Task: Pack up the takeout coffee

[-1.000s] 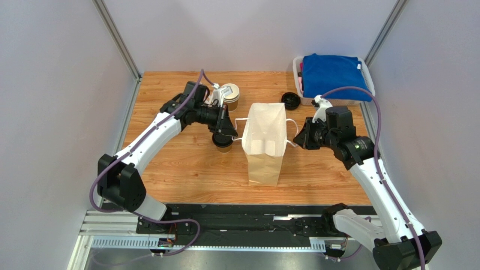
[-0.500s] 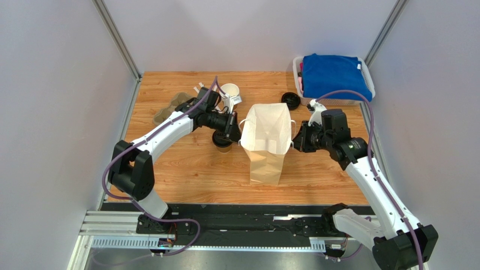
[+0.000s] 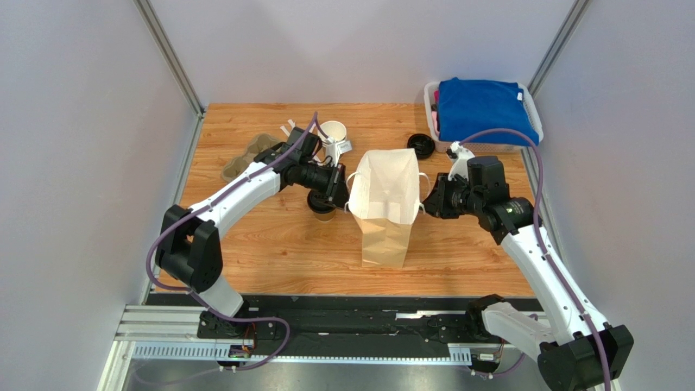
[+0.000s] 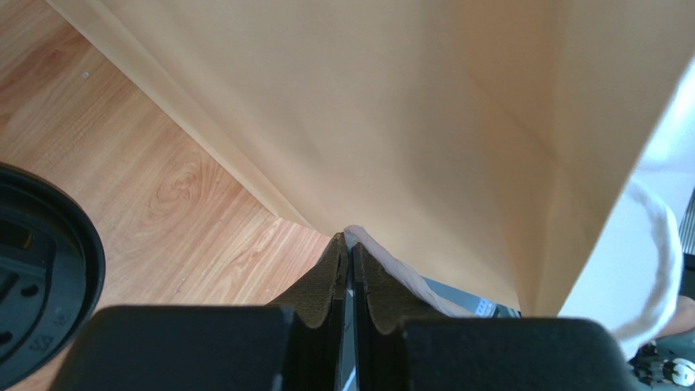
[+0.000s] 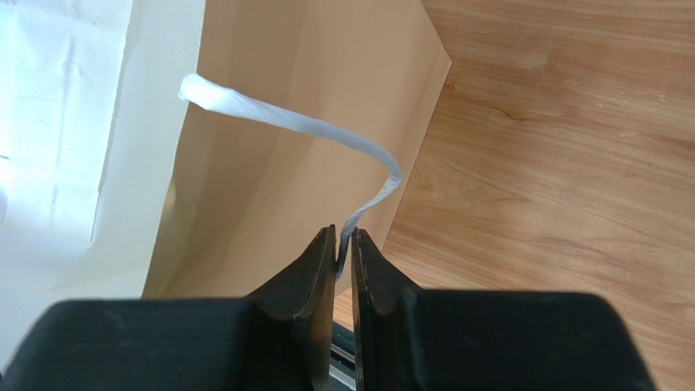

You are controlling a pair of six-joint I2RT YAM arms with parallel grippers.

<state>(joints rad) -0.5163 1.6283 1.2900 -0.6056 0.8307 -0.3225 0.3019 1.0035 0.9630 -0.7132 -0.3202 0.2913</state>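
Observation:
The takeout coffee [image 3: 320, 204], a small brown cup under a black lid [image 4: 41, 277], stands on the table just left of the tall paper bag [image 3: 383, 208]. The bag stands upright with its mouth spread wide. My left gripper [image 3: 341, 191] [image 4: 351, 244] pinches the bag's left white handle [image 4: 391, 273] at its tips, with only a thin slit between the jaws. My right gripper [image 3: 430, 204] [image 5: 343, 238] holds the right handle [image 5: 310, 122], a twisted white cord that runs up from between its nearly closed jaws.
A lidless cup on a stack [image 3: 333, 133] stands behind the left arm. A cardboard cup carrier [image 3: 245, 159] lies at the far left. A loose black lid [image 3: 421, 145] lies behind the bag. A plastic bin with blue cloth [image 3: 481, 110] fills the back right corner.
The bag's mouth has been pulled wider between the two grippers. My left arm has shifted a little toward the bag and uncovered the cup carrier. In the last half second little has moved.

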